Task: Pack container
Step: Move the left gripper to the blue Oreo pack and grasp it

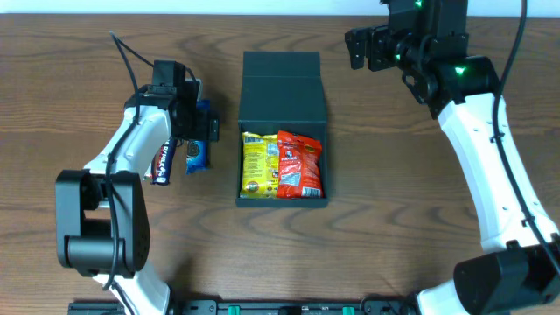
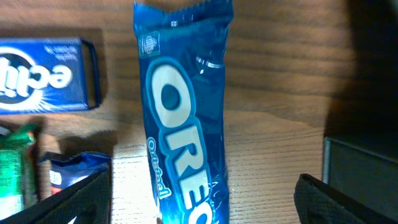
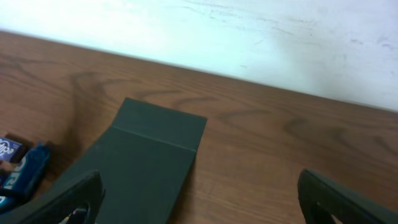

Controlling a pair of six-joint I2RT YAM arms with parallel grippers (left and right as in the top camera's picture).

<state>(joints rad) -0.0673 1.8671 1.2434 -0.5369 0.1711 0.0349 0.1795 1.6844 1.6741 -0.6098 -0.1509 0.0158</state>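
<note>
The container (image 1: 282, 83) lies open mid-bench (image 1: 394, 219). Left of it, my left end effector (image 2: 200, 202) hovers, fingers apart, over the Oreo packet (image 2: 183, 112). I'd descend centred and clamp across its width. The right end effector (image 3: 202, 202) is spread and empty.

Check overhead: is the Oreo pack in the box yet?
No, the Oreo pack lies on the table left of the box; only a yellow packet and a red packet are inside.
</note>
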